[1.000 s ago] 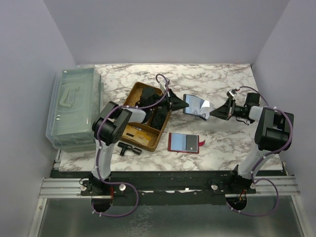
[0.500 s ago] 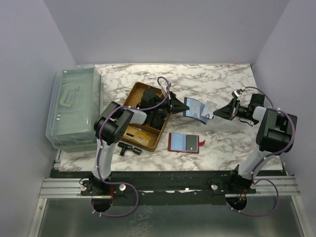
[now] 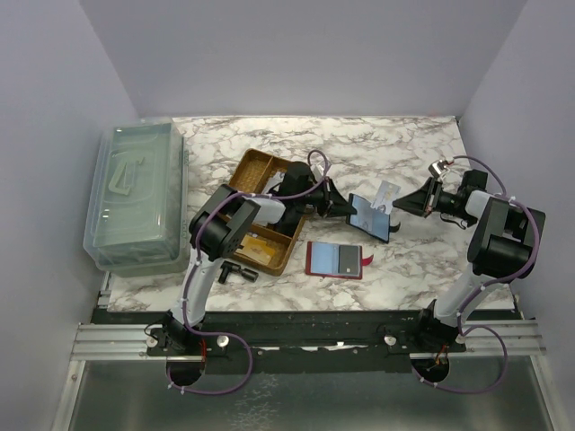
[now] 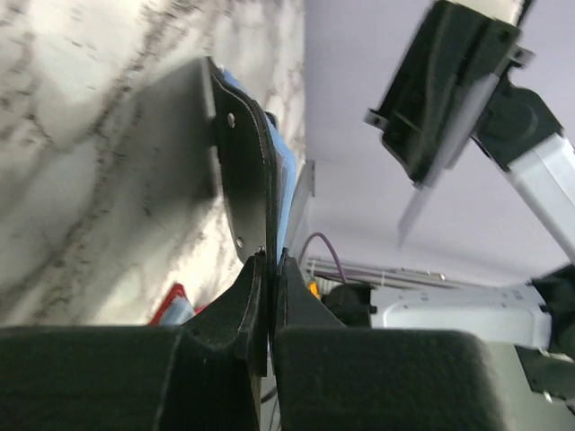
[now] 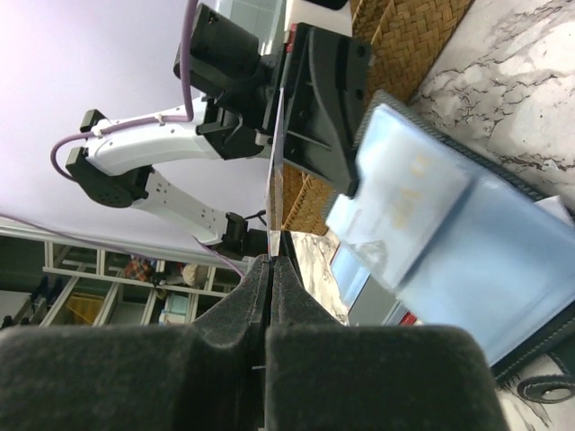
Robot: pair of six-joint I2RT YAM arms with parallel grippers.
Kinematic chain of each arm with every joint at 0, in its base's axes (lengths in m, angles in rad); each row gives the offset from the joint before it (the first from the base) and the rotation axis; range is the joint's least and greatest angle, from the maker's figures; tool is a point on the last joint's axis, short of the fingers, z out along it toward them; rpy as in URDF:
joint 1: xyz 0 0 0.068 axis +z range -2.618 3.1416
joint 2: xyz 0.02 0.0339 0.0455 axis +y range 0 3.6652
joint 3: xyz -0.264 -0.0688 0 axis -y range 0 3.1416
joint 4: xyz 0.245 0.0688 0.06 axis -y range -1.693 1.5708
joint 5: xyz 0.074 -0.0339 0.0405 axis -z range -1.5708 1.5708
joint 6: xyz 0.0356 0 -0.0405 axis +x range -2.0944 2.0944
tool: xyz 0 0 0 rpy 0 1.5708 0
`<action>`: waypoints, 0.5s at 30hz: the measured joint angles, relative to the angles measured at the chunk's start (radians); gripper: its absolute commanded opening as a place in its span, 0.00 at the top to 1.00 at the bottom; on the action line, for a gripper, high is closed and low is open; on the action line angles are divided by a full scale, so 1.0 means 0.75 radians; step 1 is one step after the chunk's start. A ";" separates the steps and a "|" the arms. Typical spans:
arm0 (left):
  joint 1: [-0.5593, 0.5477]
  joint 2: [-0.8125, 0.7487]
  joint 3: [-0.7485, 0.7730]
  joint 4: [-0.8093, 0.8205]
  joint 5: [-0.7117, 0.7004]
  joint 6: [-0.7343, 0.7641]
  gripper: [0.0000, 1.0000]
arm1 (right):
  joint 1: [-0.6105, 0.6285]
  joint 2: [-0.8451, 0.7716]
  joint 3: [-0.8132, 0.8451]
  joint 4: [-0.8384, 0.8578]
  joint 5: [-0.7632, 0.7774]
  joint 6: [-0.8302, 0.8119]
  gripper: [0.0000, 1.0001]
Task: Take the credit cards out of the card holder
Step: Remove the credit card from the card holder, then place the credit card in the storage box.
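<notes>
While the left gripper (image 3: 346, 208) had its jaws pinched fully together on one edge of the card holder (image 3: 373, 220), the holder stood open near the middle of the tabletop (image 3: 404, 144), just right of the wicker basket (image 3: 256, 175). Its blue sleeves faced the right arm. The right gripper (image 3: 398, 205) had its jaws closed flat on a thin pale card (image 4: 445, 157), which in the left wrist view hung clear of the holder, with open space between the two.

By my reading, one card was out and in hand but not yet put down. A second card (image 5: 404, 202), pale with yellowish marks, appeared to stick partway out of the sleeves, so the holder was probably not emptied. Setting the held card aside and going back for more looked like the work left.

Much was hard to make out. The right wrist view showed the held card only edge-on, and the sleeves were blurred, so how many cards remained inside could not be counted. Whether the holder's lower edge touched the tabletop or hung just above it was unclear. A flat red-edged case (image 3: 335, 259) lay nearer the arms, and I could not tell whether it was a second holder or something already removed
</notes>
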 measured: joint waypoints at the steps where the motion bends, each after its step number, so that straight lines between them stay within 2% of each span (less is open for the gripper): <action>1: -0.003 0.009 0.021 -0.043 -0.012 0.020 0.93 | -0.001 0.000 0.000 -0.003 0.000 -0.003 1.00; 4: -0.007 0.024 0.088 -0.235 -0.069 0.119 0.75 | -0.001 0.000 0.000 -0.008 0.000 -0.011 1.00; 6: -0.007 0.024 0.139 -0.373 -0.125 0.194 0.71 | -0.001 0.000 0.000 -0.015 0.000 -0.019 1.00; 8: -0.008 0.024 0.178 -0.477 -0.160 0.242 0.62 | -0.002 0.000 0.000 -0.026 0.000 -0.032 1.00; 15: -0.021 -0.001 0.246 -0.863 -0.356 0.431 0.52 | -0.005 0.001 0.007 -0.092 0.000 -0.095 1.00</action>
